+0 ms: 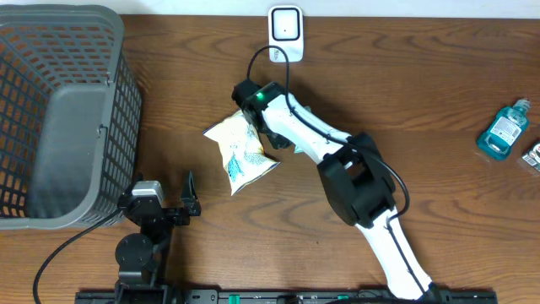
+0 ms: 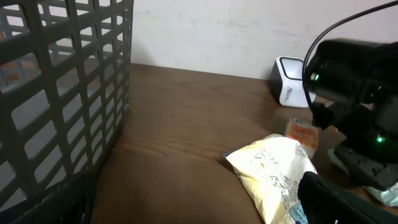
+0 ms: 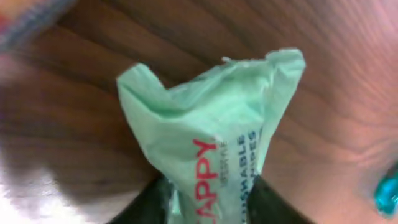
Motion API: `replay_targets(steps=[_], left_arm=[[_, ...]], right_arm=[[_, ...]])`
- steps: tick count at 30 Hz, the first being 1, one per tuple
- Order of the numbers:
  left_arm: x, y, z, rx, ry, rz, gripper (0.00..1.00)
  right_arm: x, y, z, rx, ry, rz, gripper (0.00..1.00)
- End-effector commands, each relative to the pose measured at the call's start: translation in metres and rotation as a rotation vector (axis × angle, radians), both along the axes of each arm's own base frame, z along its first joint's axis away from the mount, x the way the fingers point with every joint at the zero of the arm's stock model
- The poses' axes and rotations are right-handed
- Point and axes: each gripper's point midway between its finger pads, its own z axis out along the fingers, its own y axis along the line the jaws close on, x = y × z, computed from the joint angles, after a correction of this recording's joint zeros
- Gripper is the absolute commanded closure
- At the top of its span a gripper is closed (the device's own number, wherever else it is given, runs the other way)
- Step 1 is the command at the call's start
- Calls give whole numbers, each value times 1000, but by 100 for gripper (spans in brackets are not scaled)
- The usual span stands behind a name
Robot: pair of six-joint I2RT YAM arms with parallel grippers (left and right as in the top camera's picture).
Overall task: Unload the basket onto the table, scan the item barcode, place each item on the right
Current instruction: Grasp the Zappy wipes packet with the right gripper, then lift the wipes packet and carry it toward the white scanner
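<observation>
A mint green wipes pack (image 3: 211,137) with red lettering fills the right wrist view, crumpled and pinched at its lower end. My right gripper (image 3: 211,208) is shut on it, one dark finger (image 3: 152,202) pressing each side. From overhead, that gripper (image 1: 268,127) sits beside a yellow-white snack bag (image 1: 240,154), below the white scanner (image 1: 285,27) at the table's back edge. The left wrist view shows the scanner (image 2: 287,81) behind the bag (image 2: 273,168). My left gripper (image 1: 189,199) stands open near the front left, holding nothing.
A large grey mesh basket (image 1: 51,118) fills the left side, close to the left arm. A blue bottle (image 1: 504,128) and a small grey item (image 1: 533,158) lie at the far right. A small orange packet (image 2: 302,134) rests by the snack bag.
</observation>
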Motion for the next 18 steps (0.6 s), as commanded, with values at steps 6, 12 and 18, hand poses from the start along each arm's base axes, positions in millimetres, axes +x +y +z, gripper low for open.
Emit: replay_targets(steps=[6,12,18], left_arm=[[-1,0,-16,-3,47,0,2],[-1,0,-16,-3,47,0,2],[-1,0,-16,-3,47,0,2]], right_arm=[[-45,29,-52,212,310,-11,99],[-73,96,60,904,611,309,99],[-89,77,152,1465,751,402,99]])
